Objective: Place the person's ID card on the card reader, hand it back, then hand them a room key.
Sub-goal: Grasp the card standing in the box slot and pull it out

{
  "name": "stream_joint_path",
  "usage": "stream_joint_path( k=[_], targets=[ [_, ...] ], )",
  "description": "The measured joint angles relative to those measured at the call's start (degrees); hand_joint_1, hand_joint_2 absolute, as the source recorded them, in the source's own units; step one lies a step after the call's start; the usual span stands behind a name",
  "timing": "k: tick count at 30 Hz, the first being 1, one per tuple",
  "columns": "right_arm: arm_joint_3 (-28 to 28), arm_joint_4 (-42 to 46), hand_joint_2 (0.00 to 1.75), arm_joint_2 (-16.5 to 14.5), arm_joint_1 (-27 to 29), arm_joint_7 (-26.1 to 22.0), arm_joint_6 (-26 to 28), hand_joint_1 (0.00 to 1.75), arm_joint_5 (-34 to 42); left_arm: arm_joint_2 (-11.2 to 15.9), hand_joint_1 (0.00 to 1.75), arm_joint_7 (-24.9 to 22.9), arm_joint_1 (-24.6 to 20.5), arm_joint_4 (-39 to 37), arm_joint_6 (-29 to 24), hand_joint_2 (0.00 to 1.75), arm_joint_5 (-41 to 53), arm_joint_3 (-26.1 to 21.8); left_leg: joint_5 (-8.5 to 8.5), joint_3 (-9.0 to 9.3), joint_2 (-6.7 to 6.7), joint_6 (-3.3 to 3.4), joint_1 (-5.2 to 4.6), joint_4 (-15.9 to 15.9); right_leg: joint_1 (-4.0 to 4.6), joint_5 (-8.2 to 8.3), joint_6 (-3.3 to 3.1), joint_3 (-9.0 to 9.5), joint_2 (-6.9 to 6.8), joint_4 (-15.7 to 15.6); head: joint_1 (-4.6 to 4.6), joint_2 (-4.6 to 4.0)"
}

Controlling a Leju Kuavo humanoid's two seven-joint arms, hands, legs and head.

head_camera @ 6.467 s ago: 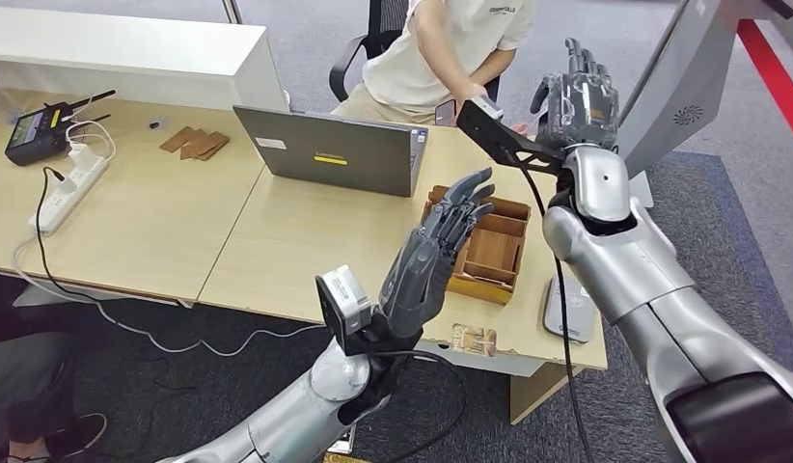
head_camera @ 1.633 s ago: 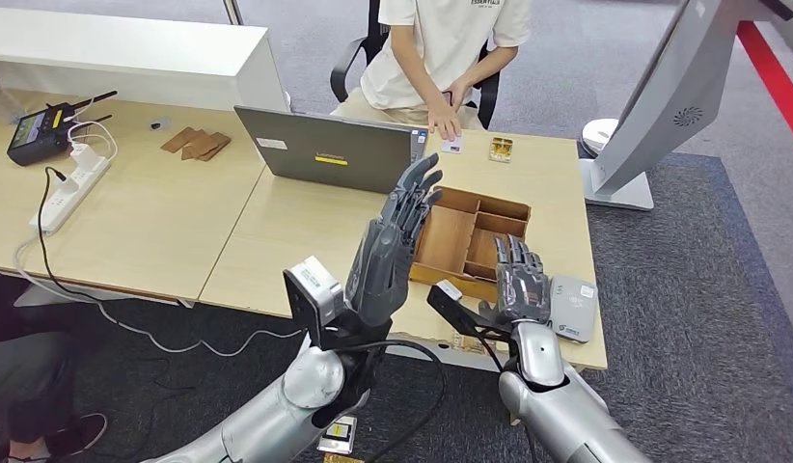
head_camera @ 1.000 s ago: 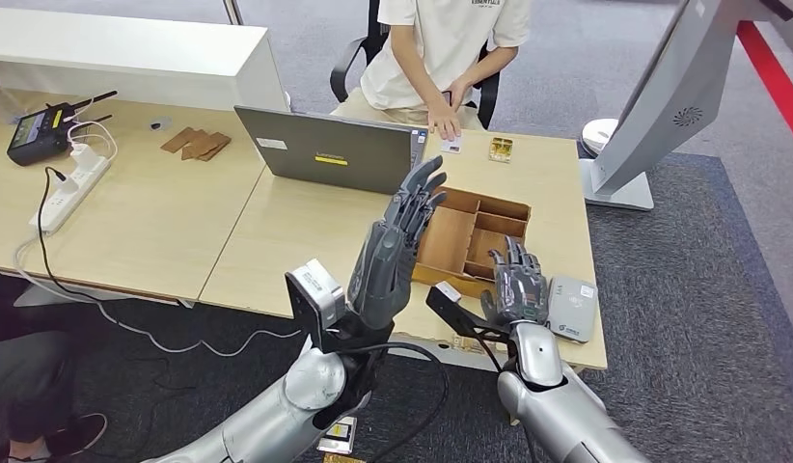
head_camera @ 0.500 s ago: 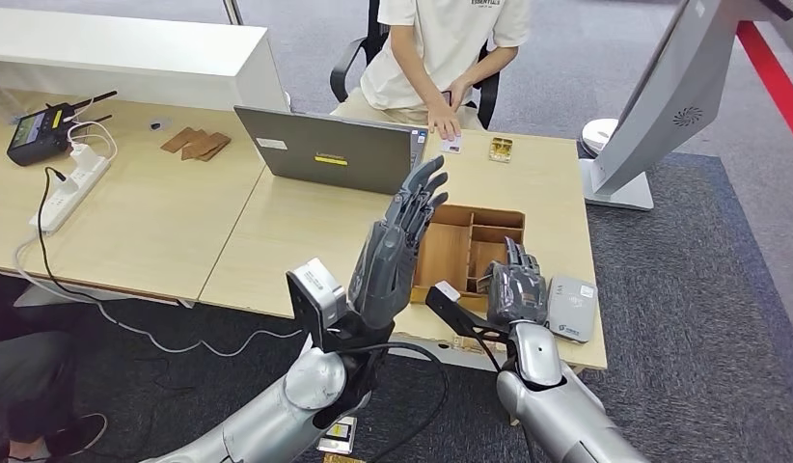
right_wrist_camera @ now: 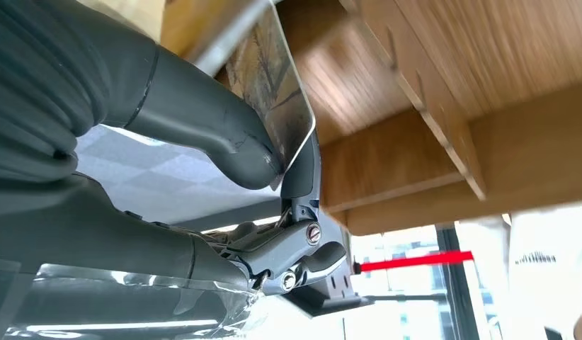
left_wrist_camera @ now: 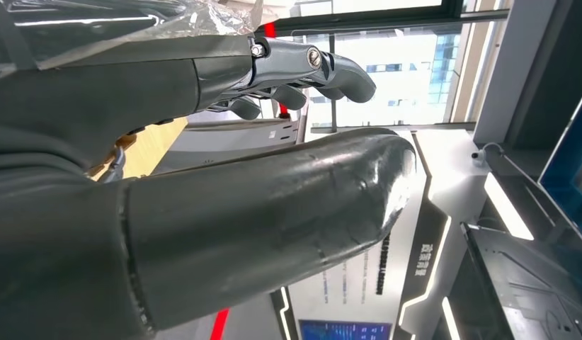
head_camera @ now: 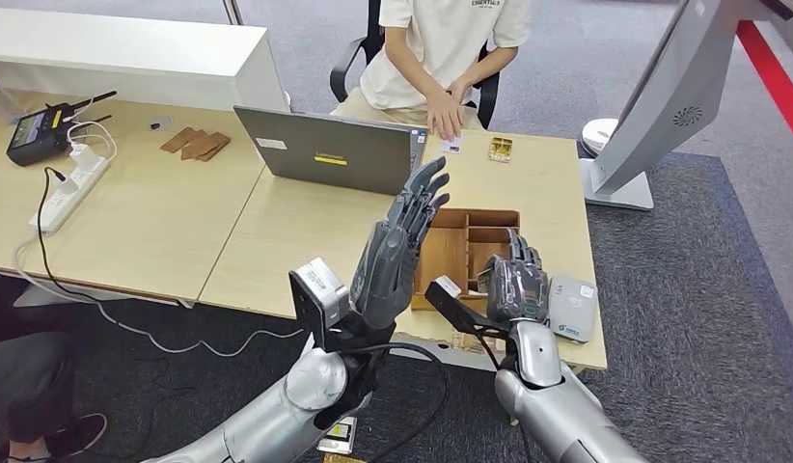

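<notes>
My right hand (head_camera: 516,285) sits at the near edge of the wooden tray (head_camera: 465,231) and pinches a room key card (right_wrist_camera: 274,92) between thumb and a finger; the card's pale edge (head_camera: 483,281) shows beside the hand. My left hand (head_camera: 397,246) is raised over the desk, fingers apart, holding nothing, as the left wrist view also shows (left_wrist_camera: 203,177). The grey card reader (head_camera: 572,307) lies just right of my right hand. The ID card (head_camera: 451,145) lies at the far desk edge under the seated person's hand (head_camera: 443,121).
A laptop (head_camera: 325,149) stands open left of the tray. A small yellowish card (head_camera: 500,148) lies near the ID card. A power strip (head_camera: 69,183) and a handheld radio (head_camera: 36,130) are on the left desk. A large grey stand (head_camera: 663,96) rises at the right.
My right arm came down from the person's side to the tray. In the last second its fingers closed on a card, and the tray shifted and turned. The left hand stayed raised.
</notes>
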State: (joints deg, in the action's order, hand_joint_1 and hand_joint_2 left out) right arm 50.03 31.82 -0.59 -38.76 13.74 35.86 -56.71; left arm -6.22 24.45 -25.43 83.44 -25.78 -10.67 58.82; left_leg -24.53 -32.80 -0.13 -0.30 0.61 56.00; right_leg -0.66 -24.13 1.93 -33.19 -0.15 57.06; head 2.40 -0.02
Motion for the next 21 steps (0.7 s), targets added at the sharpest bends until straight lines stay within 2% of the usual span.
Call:
stream_joint_path(
  k=[7, 11, 18, 21],
  targets=[
    [-1.3, 4.6, 1.75, 0.6, -2.5, 2.1, 2.0, 1.65, -3.1, 0.0, 0.0, 0.3, 0.0, -0.6, 0.5, 0.0, 0.0, 0.1, 0.02, 0.01, 0.0, -0.01, 0.0, 0.0, 0.0, 0.01, 0.0, 0.0, 0.0, 0.0, 0.0, 0.0],
    [-2.8, 9.8, 1.75, 1.9, -4.5, 4.2, 0.7, 1.58, -5.1, -0.1, 0.0, 0.3, 0.0, -1.1, 0.6, 0.0, 0.1, 0.1, 0.02, 0.02, 0.0, -0.01, -0.01, 0.0, -0.01, 0.02, -0.01, 0.01, 0.0, 0.0, -0.01, 0.0],
    [-5.1, 17.5, 1.75, 4.0, -6.5, 5.8, -1.7, 1.54, -7.2, -0.3, 0.0, 0.5, 0.0, -1.6, 0.6, 0.0, 0.3, 0.1, 0.02, 0.03, 0.0, -0.01, -0.01, 0.0, -0.01, 0.03, -0.01, 0.01, 0.0, 0.0, 0.01, 0.0],
    [-5.9, 20.1, 1.75, 4.8, -6.8, 6.0, -2.0, 1.58, -7.4, -0.4, 0.0, 0.5, 0.0, -1.8, 0.8, 0.0, 0.5, 0.1, 0.02, 0.03, 0.0, -0.01, -0.01, 0.0, -0.01, 0.03, -0.01, 0.01, 0.0, 0.0, 0.01, 0.0]
  ],
)
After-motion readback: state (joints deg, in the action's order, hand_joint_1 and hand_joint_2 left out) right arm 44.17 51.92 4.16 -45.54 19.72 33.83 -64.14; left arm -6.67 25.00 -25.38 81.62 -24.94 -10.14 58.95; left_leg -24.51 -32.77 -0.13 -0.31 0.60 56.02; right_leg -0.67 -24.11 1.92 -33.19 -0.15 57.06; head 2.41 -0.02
